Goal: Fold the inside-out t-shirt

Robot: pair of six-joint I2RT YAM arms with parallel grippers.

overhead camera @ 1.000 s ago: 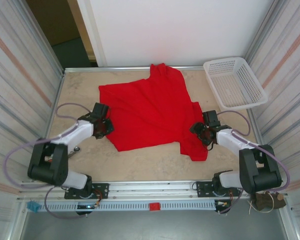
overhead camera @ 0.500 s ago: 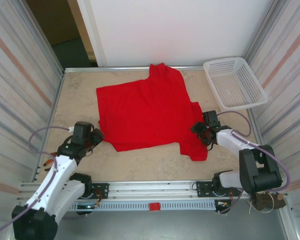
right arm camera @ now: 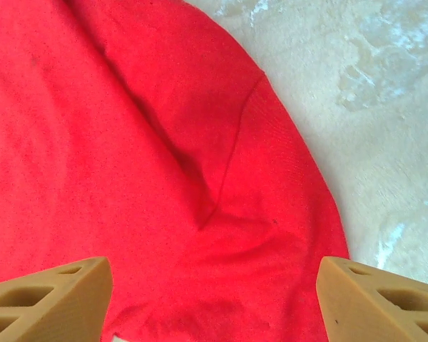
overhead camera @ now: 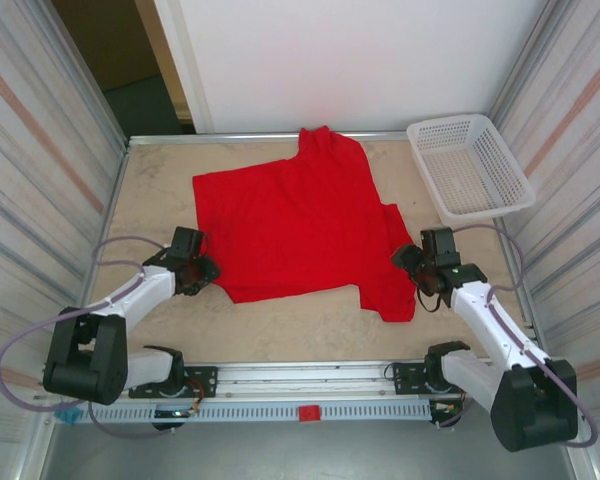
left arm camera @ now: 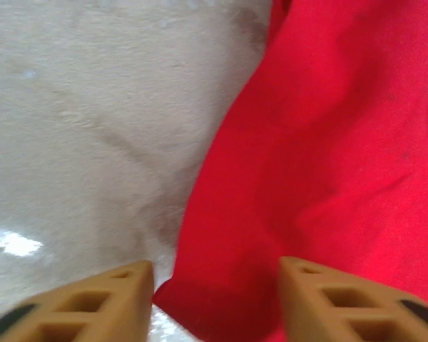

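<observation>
Both sets unclenched: left fingers straddle the t-shirt edge, right fingers spread above the sleeve (pinch both layers, I'd say).

The table under me is a pale, mottled board. A red t-shirt lies spread on it, wrinkled. Its edge runs up between my left fingers, with bare board on the outer side. One sleeve lies between my right fingers. A white mesh basket rests well beyond my right fingers.
</observation>
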